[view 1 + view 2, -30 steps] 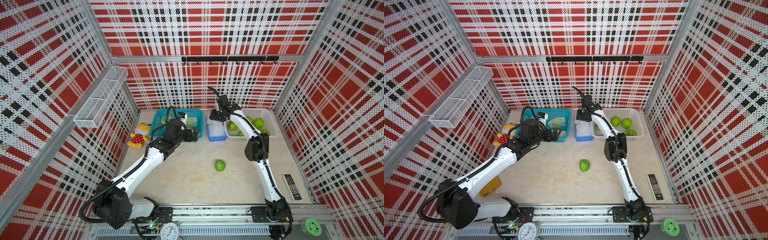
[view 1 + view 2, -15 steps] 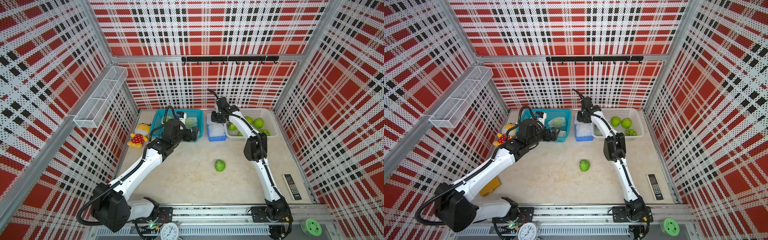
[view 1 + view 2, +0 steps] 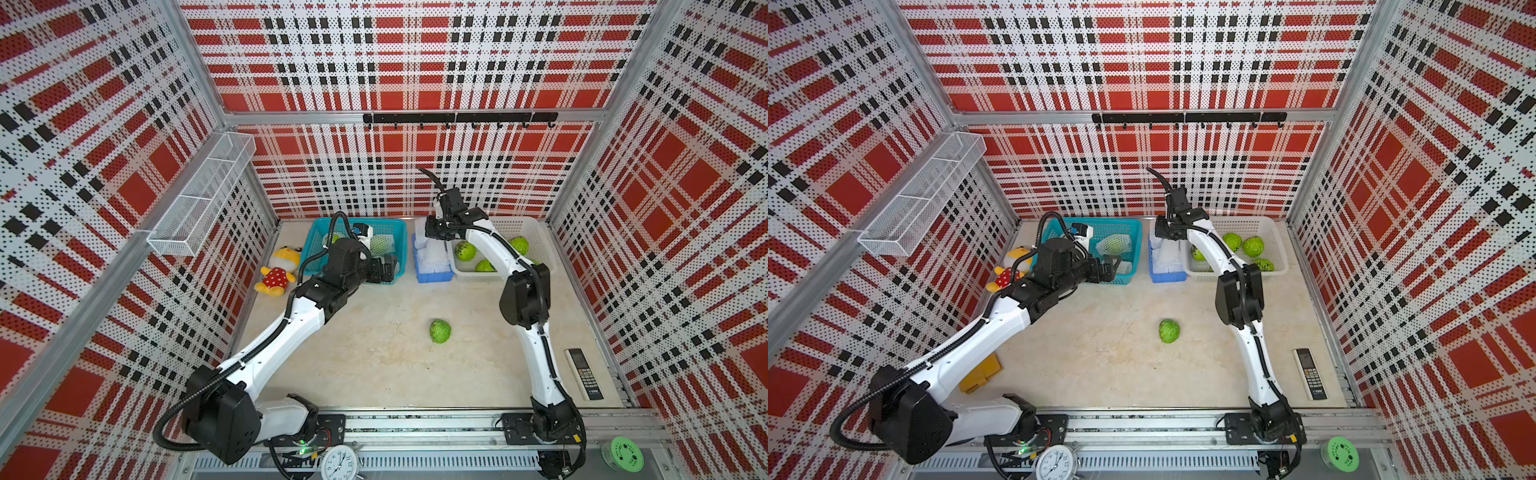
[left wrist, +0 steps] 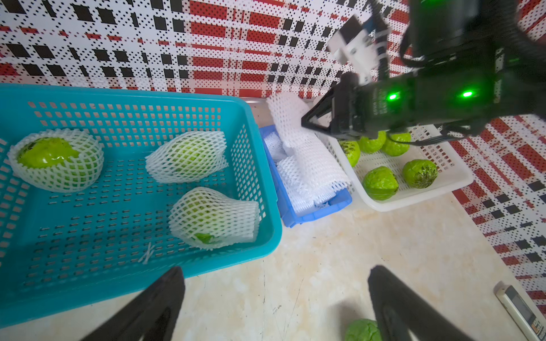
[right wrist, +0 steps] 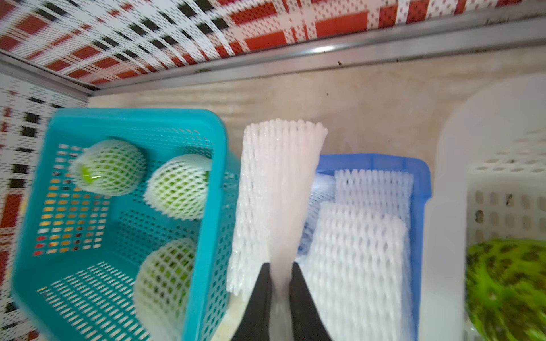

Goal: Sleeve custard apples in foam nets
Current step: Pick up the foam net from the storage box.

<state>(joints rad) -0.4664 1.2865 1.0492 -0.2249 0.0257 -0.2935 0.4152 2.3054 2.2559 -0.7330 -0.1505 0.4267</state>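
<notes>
My right gripper (image 5: pixel 280 265) is shut on one white foam net (image 5: pixel 277 183), which stands up flat from the jaws above the blue bin (image 5: pixel 419 183); in a top view the right gripper (image 3: pixel 432 232) is at the bin's far end. More foam nets (image 5: pixel 360 251) lie stacked in that bin. One bare custard apple (image 3: pixel 440 331) lies mid-table. Several custard apples (image 3: pixel 465 250) sit in the white basket (image 3: pixel 540 232). Three netted custard apples (image 4: pixel 187 156) lie in the teal basket (image 4: pixel 260 165). By that basket's near edge, my left gripper (image 4: pixel 275 271) is open and empty.
A plush toy (image 3: pixel 278 270) lies left of the teal basket. A remote (image 3: pixel 584 374) rests near the right wall, and a yellow object (image 3: pixel 980 374) under the left arm. A clock (image 3: pixel 340 461) and a green disc (image 3: pixel 622 455) sit on the front rail.
The right jaws have closed onto the foam net over the blue bin. The left arm has barely moved and its gripper stays open.
</notes>
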